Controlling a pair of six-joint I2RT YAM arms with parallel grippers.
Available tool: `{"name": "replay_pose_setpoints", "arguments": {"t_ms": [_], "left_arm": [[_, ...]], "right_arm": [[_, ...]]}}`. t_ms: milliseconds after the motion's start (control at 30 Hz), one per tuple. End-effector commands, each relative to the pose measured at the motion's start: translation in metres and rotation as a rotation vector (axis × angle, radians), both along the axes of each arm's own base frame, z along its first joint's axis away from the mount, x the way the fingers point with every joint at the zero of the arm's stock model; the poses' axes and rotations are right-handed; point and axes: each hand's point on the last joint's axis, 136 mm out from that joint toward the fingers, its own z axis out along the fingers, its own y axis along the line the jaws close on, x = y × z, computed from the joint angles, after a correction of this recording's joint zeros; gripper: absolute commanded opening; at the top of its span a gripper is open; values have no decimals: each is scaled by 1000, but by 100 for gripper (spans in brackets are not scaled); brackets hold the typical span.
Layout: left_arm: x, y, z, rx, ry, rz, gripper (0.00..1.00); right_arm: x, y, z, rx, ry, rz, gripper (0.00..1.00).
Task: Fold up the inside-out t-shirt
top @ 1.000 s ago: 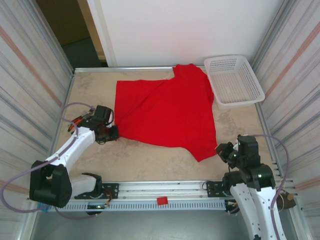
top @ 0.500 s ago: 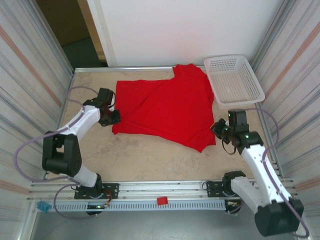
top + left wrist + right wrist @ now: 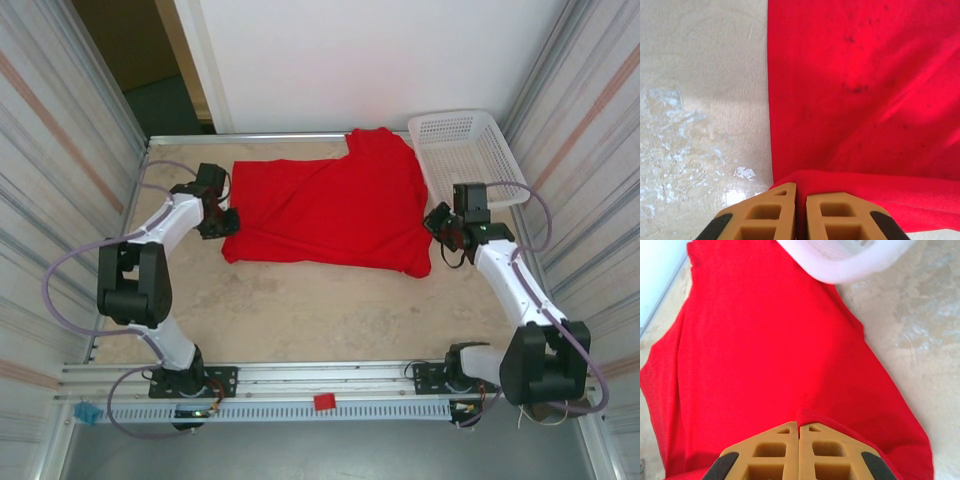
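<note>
Top external view: the red t-shirt [image 3: 330,215] lies spread on the surface [image 3: 300,320], its near part doubled over on itself and its far right corner against the white basket [image 3: 468,165]. The left arm [image 3: 165,228] reaches the shirt's left edge and the right arm [image 3: 505,270] its right edge, one at each end of the fold. In the left wrist view the left fingers [image 3: 771,212] are pressed nearly together, with a ridge of red cloth pinched between them. In the right wrist view the right fingers [image 3: 771,450] are closed, clamped on a raised fold of the shirt.
</note>
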Motion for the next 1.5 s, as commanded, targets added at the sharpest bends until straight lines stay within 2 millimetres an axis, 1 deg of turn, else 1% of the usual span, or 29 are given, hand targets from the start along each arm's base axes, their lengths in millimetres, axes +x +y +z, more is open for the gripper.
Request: {"name": "replay_pose_setpoints", "arguments": {"t_ms": [0,67,100,133,167,200,233,300,367,433,467,500,567,600,667,700,767,833,900,1000,1100,1233,1400,1467], "left_arm": [[9,1,3,5,1,-16,16],[18,-3,3,-11,-12,-35,25],[23,-6,4,-16,-25,-48,32],[30,-7,6,-20,-43,-60,38],[34,-7,8,-19,-55,-65,41],[38,-6,12,-19,-65,-61,43],[40,-6,18,-22,-77,-55,45],[38,-4,32,-32,-112,-30,49],[27,-2,42,-48,-131,10,50],[6,-1,44,-85,-133,70,51],[-5,-2,42,-110,-131,97,52],[-19,-5,38,-151,-130,119,53],[-46,-9,24,-196,-107,165,54],[-60,-12,15,-212,-95,180,54],[-82,-14,2,-220,-75,209,54],[-90,-15,-4,-217,-73,219,54],[-98,-12,-13,-206,-73,246,56],[-99,-9,-22,-192,-69,256,56],[-96,-7,-28,-168,-55,251,56],[-88,-5,-36,-133,-35,239,56],[-81,-4,-39,-116,-34,235,56],[-71,-1,-40,-103,-50,241,53],[-56,2,-42,-102,-69,243,45],[-49,2,-44,-106,-75,237,40]], "right_arm": [[27,3,13,-22,-51,42,0],[39,8,10,-19,-42,69,0],[46,11,8,-18,-39,86,0],[54,14,7,-23,-40,102,3],[60,16,9,-29,-46,122,11],[67,19,10,-31,-52,147,22],[72,21,17,-36,-69,168,37],[74,24,32,-44,-103,195,54],[66,25,50,-46,-132,211,62],[50,24,63,-57,-149,222,66],[41,23,64,-68,-143,225,66],[28,20,61,-81,-121,222,66],[4,12,45,-96,-67,203,66],[-8,8,35,-102,-39,191,66],[-30,3,12,-98,12,170,65],[-39,2,-2,-92,37,163,65],[-53,1,-28,-83,86,158,65],[-59,1,-51,-75,123,159,65],[-59,2,-70,-76,152,168,64],[-55,5,-86,-76,185,191,63],[-50,8,-94,-80,200,201,63],[-46,9,-97,-88,206,205,62],[-41,6,-103,-105,218,194,60],[-38,5,-104,-110,220,192,57]]}}
